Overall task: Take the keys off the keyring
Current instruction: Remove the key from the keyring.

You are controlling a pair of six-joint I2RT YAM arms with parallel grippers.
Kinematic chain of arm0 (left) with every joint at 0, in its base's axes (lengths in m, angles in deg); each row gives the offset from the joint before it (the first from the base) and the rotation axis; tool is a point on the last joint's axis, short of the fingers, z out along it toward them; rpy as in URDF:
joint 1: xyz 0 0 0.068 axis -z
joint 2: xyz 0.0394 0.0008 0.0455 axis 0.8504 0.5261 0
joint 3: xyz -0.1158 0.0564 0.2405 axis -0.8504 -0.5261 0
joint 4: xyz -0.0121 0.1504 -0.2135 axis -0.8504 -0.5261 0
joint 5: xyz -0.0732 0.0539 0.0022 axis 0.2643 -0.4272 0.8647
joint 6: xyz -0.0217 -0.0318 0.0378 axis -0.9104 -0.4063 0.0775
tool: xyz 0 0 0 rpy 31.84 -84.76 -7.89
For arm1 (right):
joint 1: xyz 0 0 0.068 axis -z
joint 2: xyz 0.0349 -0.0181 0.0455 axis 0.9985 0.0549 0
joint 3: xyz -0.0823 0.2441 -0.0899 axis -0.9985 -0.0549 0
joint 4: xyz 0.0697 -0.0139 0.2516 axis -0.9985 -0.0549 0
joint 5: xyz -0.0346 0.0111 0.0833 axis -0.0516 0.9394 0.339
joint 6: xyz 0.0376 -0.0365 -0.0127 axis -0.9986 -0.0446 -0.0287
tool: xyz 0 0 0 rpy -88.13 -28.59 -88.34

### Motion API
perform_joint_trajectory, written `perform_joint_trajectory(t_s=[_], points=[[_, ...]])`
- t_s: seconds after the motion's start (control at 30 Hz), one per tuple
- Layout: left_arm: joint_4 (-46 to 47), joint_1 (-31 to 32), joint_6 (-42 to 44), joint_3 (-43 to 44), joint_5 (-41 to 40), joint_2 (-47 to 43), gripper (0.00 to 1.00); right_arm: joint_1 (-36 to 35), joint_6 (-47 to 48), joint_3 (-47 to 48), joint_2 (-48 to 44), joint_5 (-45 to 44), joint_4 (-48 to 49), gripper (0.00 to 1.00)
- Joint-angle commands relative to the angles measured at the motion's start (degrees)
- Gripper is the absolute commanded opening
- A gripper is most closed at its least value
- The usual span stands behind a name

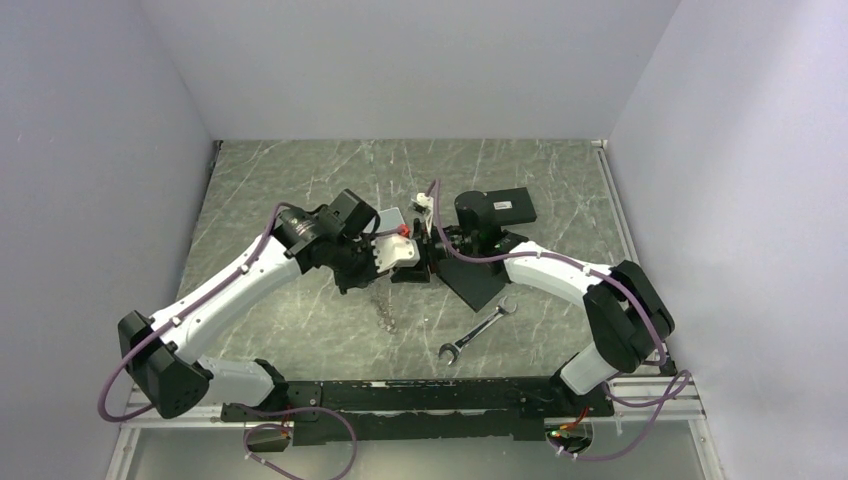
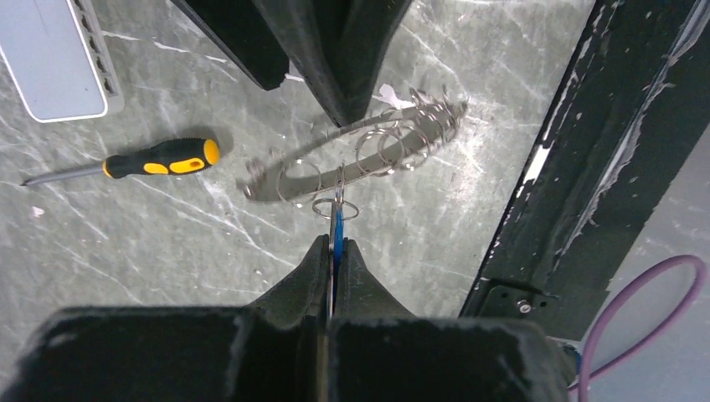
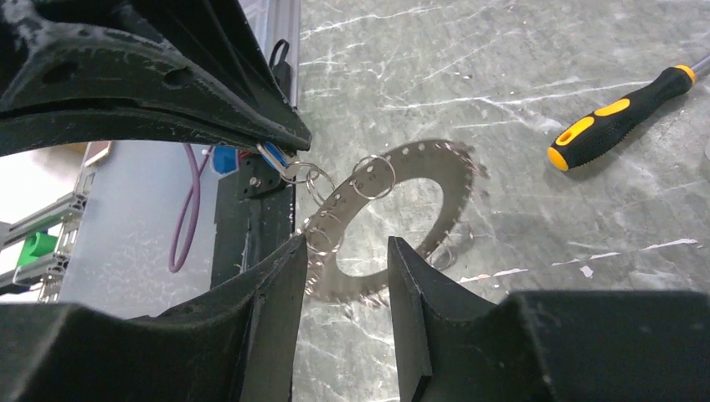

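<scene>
My left end effector (image 2: 333,251) is clamped on the blue tag (image 2: 336,224), and the keyring (image 3: 423,180) hangs tilted from it over the middle of the worktop (image 1: 300,180), keys (image 2: 431,117) along its rim. My right end effector (image 3: 343,268) faces it with fingers apart. Both arms bend inward from the near edge; the wrench (image 1: 478,330) lies near-right, and a screwdriver (image 2: 159,159) lies clear beside the ring.

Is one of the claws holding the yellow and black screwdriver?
No, the screwdriver lies by itself on the table, with nothing touching it.
</scene>
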Motion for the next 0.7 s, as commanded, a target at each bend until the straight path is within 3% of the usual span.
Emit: perform_joint_trajectory(t_s=[0.0,0.13,0.33,0.5,0.67], points=[[-0.30,-1.35,-4.06,4.23,5.16,1.45,0.00,-0.07,3.08,2.38,-2.08,2.53,-0.44,0.44],[-0.31,-3.37,-5.93,5.77,9.07,2.28,0.00,-0.06,4.02,0.41,-2.27,5.09,3.88,0.45],[0.15,-6.71,-8.99,5.98,13.36,2.88,0.00,-0.06,-0.91,-4.55,-0.58,8.23,22.00,0.44],[2.25,-9.61,-15.64,4.08,17.71,2.91,0.00,0.10,7.93,1.25,-2.85,-1.14,1.66,0.40],[4.21,-10.50,-19.65,2.49,18.26,2.73,0.00,-0.08,7.51,1.85,-5.41,-4.73,-3.78,0.39]])
